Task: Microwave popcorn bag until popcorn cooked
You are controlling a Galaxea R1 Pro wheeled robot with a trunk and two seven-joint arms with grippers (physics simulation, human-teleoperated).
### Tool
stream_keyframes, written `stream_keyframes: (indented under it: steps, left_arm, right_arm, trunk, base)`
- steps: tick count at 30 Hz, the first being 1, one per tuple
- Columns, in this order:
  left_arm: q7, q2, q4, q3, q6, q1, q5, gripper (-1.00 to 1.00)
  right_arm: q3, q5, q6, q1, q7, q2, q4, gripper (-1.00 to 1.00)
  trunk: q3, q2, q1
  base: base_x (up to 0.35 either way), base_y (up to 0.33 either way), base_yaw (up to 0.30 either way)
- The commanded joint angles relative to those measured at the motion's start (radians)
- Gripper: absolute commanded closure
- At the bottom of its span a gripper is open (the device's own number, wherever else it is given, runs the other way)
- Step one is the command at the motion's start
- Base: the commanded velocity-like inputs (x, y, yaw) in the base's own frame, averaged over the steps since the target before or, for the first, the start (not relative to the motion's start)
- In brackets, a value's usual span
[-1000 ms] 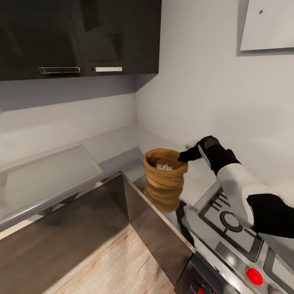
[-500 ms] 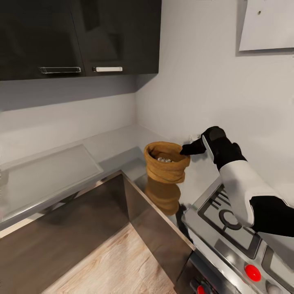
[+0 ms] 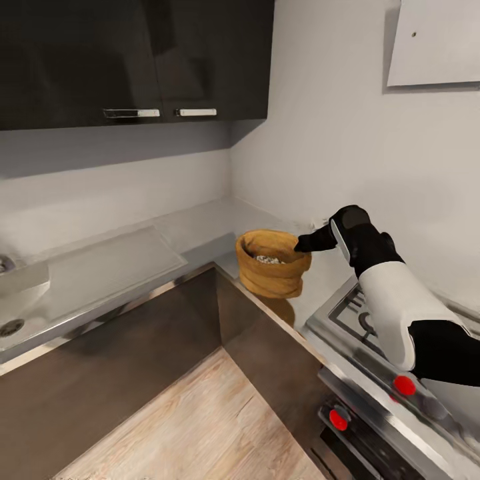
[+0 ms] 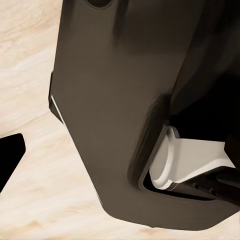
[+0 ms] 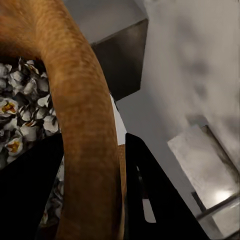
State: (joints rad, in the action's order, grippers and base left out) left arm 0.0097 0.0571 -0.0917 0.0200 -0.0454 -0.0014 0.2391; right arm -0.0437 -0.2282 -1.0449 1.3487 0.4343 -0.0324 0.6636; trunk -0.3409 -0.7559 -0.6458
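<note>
The tan-brown popcorn bag hangs just above the grey countertop near the corner, with its reflection below it. Whitish popcorn lies inside it. My right gripper is shut on the bag's rolled rim at the side toward the wall. In the right wrist view the rim runs between the two black fingers, and the popcorn shows inside the sack. In the left wrist view, one black fingertip hangs over the wood floor beside the robot's dark body. The microwave is out of view.
A steel gas hob with red knobs sits right of the bag, under my right arm. A sink is at the far left of the counter. Dark wall cabinets hang above. Wood floor lies in front.
The right gripper has lifted the bag off the countertop by its rim. The camera has also shifted, bringing the sink into view at the left.
</note>
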Motion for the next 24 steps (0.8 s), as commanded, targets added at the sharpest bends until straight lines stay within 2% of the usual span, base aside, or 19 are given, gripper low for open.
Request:
stream_keyframes:
  steps: [1, 7, 24]
  left_arm:
    - [0.001, 0.0, 0.0, 0.002, -0.002, 0.0, 0.003, -1.0]
    - [-0.001, -0.003, 0.0, -0.003, -0.002, 0.0, 0.003, -1.0]
    - [-0.002, -0.003, 0.0, -0.003, -0.002, 0.0, 0.003, -1.0]
  right_arm:
    - [-0.003, -0.011, -0.002, 0.001, 0.009, -0.001, 0.015, 1.0]
    - [0.0, -0.011, -0.002, 0.001, 0.009, -0.002, 0.041, 1.0]
    - [-0.002, -0.011, -0.002, 0.001, 0.009, -0.004, 0.042, 1.0]
  trunk:
    - [-0.001, -0.001, 0.0]
    - [-0.001, -0.001, 0.0]
    - [0.022, -0.001, 0.0]
  base:
    - [-0.264, 0.227, 0.0]
    - [-0.178, 0.171, 0.0]
    - [-0.003, 0.003, 0.0]
